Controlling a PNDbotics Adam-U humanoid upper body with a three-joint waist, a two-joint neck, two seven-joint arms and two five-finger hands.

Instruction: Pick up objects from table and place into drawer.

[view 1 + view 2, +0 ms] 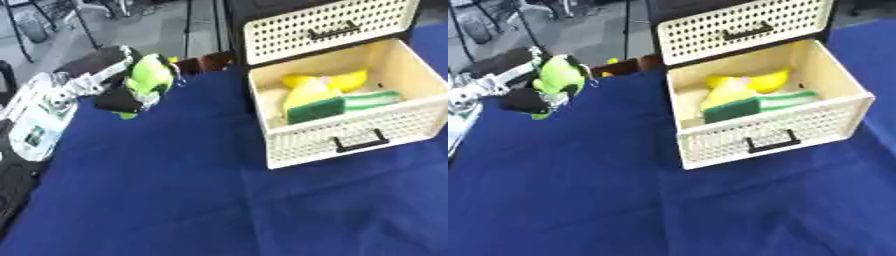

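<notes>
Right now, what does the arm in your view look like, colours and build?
Only the left arm shows: silver-white metal links and joints with black sections, and a pale panel with small dark markings near the view's left edge. Its left hand is black. The right arm is out of view.

Blue cloth (175, 200) covers table, creased near front. Beyond far edge: grey floor (149, 27) with thin black stand legs (188, 22). Small dark brown items (206, 62) at table's far edge, possibly blocks; too blurred to tell.
</notes>
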